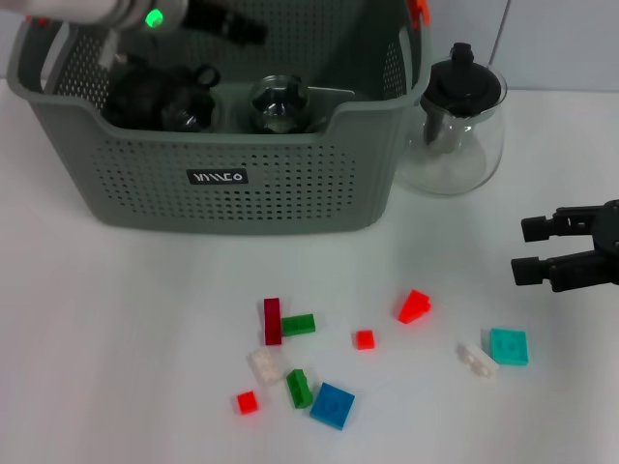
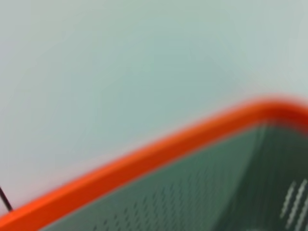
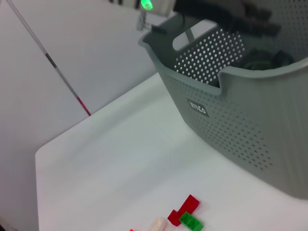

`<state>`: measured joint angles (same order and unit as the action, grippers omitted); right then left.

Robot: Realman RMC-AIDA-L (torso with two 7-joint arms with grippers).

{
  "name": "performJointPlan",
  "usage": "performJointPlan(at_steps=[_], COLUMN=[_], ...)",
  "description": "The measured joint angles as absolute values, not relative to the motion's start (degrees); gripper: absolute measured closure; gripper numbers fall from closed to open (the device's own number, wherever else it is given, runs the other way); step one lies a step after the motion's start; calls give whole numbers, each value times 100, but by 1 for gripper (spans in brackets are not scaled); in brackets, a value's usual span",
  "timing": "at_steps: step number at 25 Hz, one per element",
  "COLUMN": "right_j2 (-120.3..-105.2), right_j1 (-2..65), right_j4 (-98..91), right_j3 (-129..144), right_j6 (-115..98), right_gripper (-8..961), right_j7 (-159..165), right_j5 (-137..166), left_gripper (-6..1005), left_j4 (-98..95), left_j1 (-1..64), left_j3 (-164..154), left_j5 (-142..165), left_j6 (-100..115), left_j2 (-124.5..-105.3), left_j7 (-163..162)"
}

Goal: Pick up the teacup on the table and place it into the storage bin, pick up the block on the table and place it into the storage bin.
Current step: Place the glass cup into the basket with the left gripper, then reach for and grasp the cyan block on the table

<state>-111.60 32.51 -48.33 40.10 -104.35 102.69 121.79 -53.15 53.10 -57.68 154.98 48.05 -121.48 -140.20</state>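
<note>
The grey-green storage bin (image 1: pixel 222 174) stands at the back of the table. It also shows at the upper right of the right wrist view as the storage bin (image 3: pixel 240 120). A glass teacup (image 1: pixel 280 104) sits inside it, beside darker glass items (image 1: pixel 164 97). Loose blocks lie on the table in front: a dark red block (image 1: pixel 273 321), a green block (image 1: pixel 298 325), a blue block (image 1: pixel 332 404), a red block (image 1: pixel 414 305) and a teal block (image 1: pixel 508 346). My left gripper (image 1: pixel 222 21) hangs over the bin's back left. My right gripper (image 1: pixel 534 249) is open at the right, above the table, holding nothing.
A glass teapot with a black lid (image 1: pixel 455 121) stands just right of the bin. More small blocks, white (image 1: pixel 477 359), red (image 1: pixel 364 338) and green (image 1: pixel 299 388), are scattered in front. The left wrist view shows the bin's orange rim (image 2: pixel 144 159) and perforated side close up.
</note>
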Motion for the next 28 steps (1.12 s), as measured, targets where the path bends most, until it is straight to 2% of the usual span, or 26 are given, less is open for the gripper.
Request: performJointPlan(at_steps=[2, 10, 14, 18, 21, 24, 28], right_j2=[-11147, -11019, -10938, -10897, -10908, -10965, -11135], right_j1=[3252, 3275, 3286, 3356, 3461, 3606, 3906], right_j4=[-4833, -4833, -4863, -4992, -5150, -5364, -5701], right_j3=[4001, 4019, 4049, 4057, 4060, 4092, 4211], right_j6=[-10448, -10522, -10716, -10863, -10872, -10892, -10928], right_gripper=[22, 22, 23, 23, 23, 23, 23], right_j7=[10228, 10142, 10030, 9990, 9996, 10096, 10313], right_j5=[12167, 12199, 12333, 12703, 13082, 13604, 14364], left_gripper=[431, 248, 232, 217, 205, 194, 171], left_j4=[-5956, -7065, -6968, -6854, -6550, -6032, -5574], left_j1=[5052, 4131, 3835, 3324, 2968, 2798, 2559], left_j3=[-5558, -4267, -3782, -3882, -3997, -3973, -4049], left_j5=[14884, 11370, 10737, 10683, 10707, 10777, 10977], left_j6=[5247, 8151, 10282, 11280, 11258, 11240, 11120], left_j2=[-12152, -12074, -12071, -12310, -12446, -12455, -12475], left_j7=[-13988, -12296, -11297, -10414, -9748, -9140, -8351])
